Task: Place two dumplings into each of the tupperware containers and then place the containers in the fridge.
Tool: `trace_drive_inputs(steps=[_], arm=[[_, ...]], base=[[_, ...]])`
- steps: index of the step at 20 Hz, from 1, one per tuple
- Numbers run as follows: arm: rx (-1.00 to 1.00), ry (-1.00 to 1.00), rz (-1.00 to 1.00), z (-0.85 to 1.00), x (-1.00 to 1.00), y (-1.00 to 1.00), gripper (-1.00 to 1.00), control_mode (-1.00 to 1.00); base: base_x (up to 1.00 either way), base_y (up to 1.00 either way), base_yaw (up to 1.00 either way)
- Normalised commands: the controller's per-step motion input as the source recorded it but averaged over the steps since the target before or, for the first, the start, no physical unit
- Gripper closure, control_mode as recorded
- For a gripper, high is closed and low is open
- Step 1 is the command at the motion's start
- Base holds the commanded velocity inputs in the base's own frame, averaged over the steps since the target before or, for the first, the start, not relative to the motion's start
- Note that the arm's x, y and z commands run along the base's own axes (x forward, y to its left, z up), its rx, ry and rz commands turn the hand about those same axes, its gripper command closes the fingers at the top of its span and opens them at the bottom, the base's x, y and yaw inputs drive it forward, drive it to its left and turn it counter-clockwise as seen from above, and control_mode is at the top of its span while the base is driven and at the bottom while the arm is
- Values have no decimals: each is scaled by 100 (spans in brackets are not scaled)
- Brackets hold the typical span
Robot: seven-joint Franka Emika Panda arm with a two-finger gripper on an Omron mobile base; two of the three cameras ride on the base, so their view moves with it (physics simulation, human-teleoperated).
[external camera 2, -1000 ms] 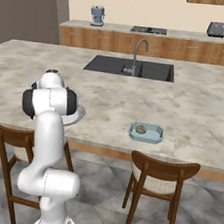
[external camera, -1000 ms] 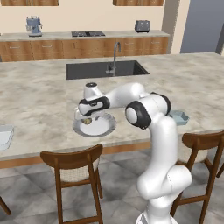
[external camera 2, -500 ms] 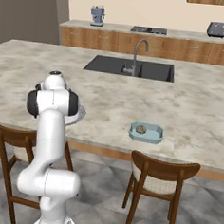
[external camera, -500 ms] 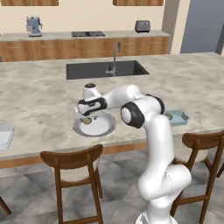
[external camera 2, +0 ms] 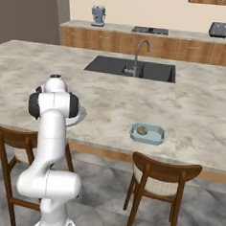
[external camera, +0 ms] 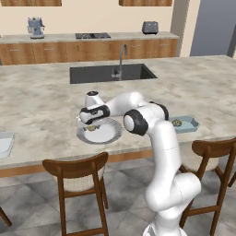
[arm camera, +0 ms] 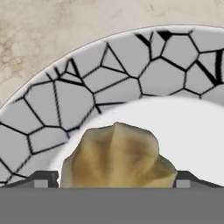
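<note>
Pincer (arm camera: 113,179) open, a fingertip either side of a dumpling (arm camera: 114,155) on the plate (arm camera: 131,78), near the worktop's front edge. I judge closing too high would squeeze it out, and it could roll off the rim.

Lumpy tan dumpling (arm camera: 115,156) with pale creases, sitting on the plate's white centre at 6 o'clock in the hand view, between the pincer tips. Second dumpling (external camera 2: 142,130) lying inside a shallow pale teal tupperware container (external camera 2: 148,134) on the bench. Slate blue-grey fridge (external camera: 215,28) standing at 1 o'clock, door closed.
</note>
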Motion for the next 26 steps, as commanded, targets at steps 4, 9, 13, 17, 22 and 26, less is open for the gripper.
trace_drive_inputs(steps=[4, 9, 13, 17, 22, 26], arm=[[0, 0, 0, 4, 0, 0, 100, -100], [0, -6, 4, 45, 4, -34, 100, -100], [0, 0, 1, 12, 0, -100, 100, -100], [2, 0, 0, 0, 0, -100, 100, -100], [2, 1, 0, 0, 0, -100, 100, -100], [4, 4, 0, 0, 0, -100, 100, -100]], base=[[0, 0, 0], [0, 0, 0], [0, 0, 0], [0, 0, 0], [0, 0, 0], [0, 0, 0]])
